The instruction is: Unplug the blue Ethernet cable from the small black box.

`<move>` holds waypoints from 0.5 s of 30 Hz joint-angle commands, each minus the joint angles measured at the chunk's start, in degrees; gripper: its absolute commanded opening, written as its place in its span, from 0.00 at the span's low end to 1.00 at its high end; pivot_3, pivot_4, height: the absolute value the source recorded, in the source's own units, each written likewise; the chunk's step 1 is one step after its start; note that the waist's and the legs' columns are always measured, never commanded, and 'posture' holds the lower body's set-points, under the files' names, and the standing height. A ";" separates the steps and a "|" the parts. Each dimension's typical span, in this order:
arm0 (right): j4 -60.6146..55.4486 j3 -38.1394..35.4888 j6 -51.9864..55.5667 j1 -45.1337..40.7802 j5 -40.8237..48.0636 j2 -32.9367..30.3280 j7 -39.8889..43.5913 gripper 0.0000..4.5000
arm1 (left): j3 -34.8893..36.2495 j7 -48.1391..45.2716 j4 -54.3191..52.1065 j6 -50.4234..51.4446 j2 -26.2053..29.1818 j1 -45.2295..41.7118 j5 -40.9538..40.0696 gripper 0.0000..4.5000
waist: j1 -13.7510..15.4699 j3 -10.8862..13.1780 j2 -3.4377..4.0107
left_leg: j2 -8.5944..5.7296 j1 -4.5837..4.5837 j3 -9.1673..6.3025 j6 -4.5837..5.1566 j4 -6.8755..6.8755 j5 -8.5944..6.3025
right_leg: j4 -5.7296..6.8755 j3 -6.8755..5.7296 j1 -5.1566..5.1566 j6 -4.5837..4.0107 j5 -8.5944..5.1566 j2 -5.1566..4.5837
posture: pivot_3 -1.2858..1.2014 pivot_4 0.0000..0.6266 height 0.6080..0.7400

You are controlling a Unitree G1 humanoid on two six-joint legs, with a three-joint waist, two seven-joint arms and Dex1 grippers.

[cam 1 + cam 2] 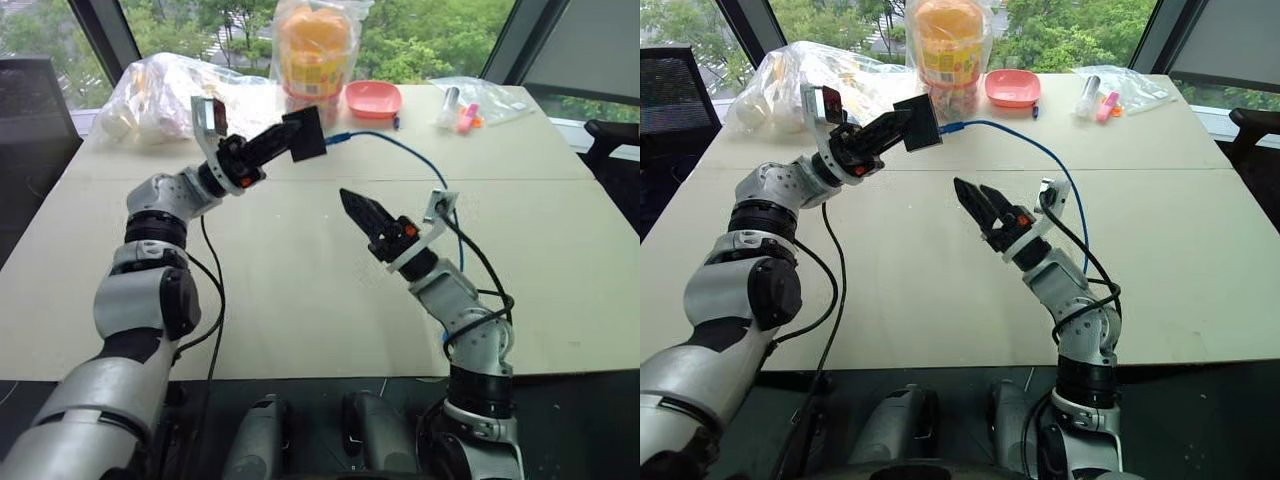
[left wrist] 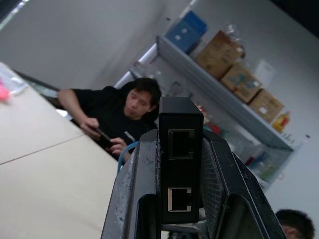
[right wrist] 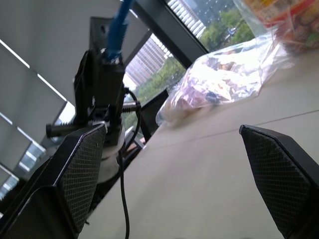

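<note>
Left claw (image 1: 290, 140), in the upper middle of the left eye frame, is shut tight on the small black box (image 1: 306, 134) and holds it raised off the table (image 1: 300, 300); in the left wrist view the box (image 2: 180, 159) stands clamped between the two fingers (image 2: 130, 194), its near edge showing two ports, one above the other; the blue Ethernet cable (image 1: 420, 165) is plugged into the box's far side at upper centre, arcs rightward over the table and drops down behind the right arm at centre right; in the right wrist view the cable (image 3: 115, 30) enters the box (image 3: 102, 74) from above, at the upper left of that frame; right claw (image 1: 352, 208), near the middle of the left eye frame, stands wide open with nothing between its fingers (image 3: 79, 179), below and to the right of the box and apart from it; along the top edge of the frame the table carries a pink bowl (image 1: 373, 98), a clear bag of orange snacks (image 1: 312, 50), a crumpled plastic bag (image 1: 160, 95) at upper left and a small bag of pens (image 1: 465, 105) at upper right; a seated person in black (image 2: 112, 117) shows beyond the table in the left wrist view, under a shelf of boxes (image 2: 234, 74).
</note>
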 commanded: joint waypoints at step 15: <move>-0.04 2.39 -3.59 -5.63 2.65 -1.74 -0.92 0.99 | -0.31 5.93 -13.42 6.71 -2.20 6.35 -7.04 0.10 | -0.03 0.00 0.00 | -0.05 -0.08 0.01 0.02 -0.02 -0.01 | 0.00 -0.01 -0.06 0.02 -0.01 0.09 | 0.52 0.24 1.00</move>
